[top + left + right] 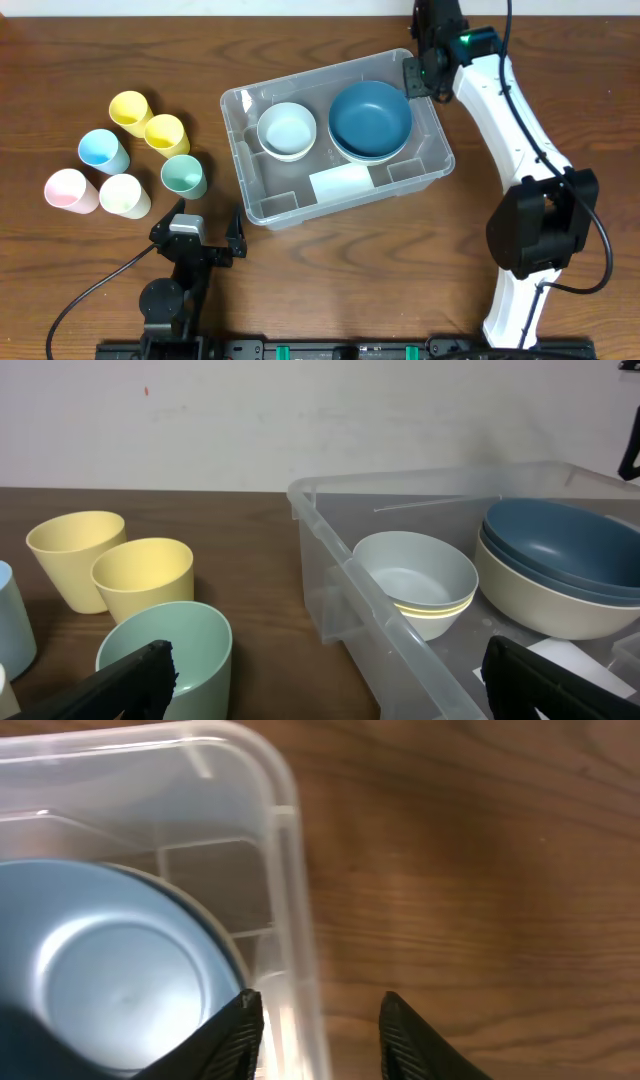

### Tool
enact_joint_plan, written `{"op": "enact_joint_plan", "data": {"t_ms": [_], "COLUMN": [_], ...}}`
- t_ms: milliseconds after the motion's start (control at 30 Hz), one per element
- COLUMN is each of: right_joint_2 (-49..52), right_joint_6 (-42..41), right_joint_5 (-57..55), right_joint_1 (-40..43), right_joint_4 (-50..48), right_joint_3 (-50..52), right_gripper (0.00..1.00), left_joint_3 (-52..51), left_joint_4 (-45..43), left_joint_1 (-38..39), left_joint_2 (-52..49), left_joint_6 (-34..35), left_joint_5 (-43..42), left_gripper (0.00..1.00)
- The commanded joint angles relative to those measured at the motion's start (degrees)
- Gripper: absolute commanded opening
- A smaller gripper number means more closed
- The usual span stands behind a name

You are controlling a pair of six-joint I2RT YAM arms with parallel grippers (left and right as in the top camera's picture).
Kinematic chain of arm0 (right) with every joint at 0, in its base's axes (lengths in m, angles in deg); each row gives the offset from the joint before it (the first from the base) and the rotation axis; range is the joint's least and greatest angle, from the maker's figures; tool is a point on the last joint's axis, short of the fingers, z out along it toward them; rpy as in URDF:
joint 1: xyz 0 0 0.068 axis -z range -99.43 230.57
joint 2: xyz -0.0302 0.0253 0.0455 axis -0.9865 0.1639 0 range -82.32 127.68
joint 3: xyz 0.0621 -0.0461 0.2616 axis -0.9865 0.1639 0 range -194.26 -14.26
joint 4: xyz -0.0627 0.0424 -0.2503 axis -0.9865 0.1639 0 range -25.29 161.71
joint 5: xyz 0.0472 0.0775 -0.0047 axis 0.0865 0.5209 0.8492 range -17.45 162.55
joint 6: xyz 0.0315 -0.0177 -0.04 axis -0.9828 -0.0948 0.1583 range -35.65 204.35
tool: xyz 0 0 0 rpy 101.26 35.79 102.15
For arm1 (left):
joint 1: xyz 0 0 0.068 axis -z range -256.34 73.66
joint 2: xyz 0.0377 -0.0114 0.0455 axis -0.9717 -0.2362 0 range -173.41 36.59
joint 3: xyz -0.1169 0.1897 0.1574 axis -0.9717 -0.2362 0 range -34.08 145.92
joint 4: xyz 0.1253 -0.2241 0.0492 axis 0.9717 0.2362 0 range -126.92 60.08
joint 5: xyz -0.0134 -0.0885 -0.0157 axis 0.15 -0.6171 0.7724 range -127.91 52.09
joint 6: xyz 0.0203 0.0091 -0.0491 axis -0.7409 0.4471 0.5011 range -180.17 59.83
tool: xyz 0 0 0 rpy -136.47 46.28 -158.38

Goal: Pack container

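Observation:
The clear container [241, 172] sits mid-table with a white bowl [287, 130], a stack of bowls topped by a blue bowl [370, 118] and a white label [340, 183] inside. My right gripper [425, 80] hovers over its far right corner. In the right wrist view its jaws [318, 1005] stand apart, one on each side of the container wall [285, 850], beside the blue bowl [100, 980], holding nothing. My left gripper [208, 212] is wide open near the front edge. In the left wrist view it [325, 660] faces the mint cup [190, 640] and the container's corner [400, 650].
Several cups stand left of the container: two yellow [129, 108] [165, 133], a blue [102, 150], a pink [70, 189], a cream [124, 195] and the mint cup [183, 176]. The right arm's base [457, 350] stands at the right.

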Motion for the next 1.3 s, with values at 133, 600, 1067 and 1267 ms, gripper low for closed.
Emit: {"op": "enact_joint_plan", "data": {"t_ms": [133,600,1067,1267], "right_joint_2": [-0.9,0.0,0.6,2.6], "right_joint_6": [-0.4,1.3,3.3,3.5], "right_joint_5": [-1.1,1.1,4.1,4.3], "right_joint_1": [1.3,1.3,1.3,1.3], "right_joint_4": [0.7,1.3,2.1,3.0], "right_joint_3": [-0.3,0.7,0.9,0.9], "right_gripper": [0.32,0.32,0.3,0.34], "left_joint_3": [-1.0,-1.0,-1.0,-1.0], "left_joint_4": [1.9,1.9,1.9,1.9], "left_joint_1": [-0.2,-0.2,-0.2,-0.2], "left_joint_2": [0.3,0.3,0.3,0.3], "left_joint_6": [-1.0,-1.0,-1.0,-1.0], "left_joint_5": [-0.8,-0.8,-0.8,-0.8], "left_gripper": [0.98,0.98,0.98,0.98]}}
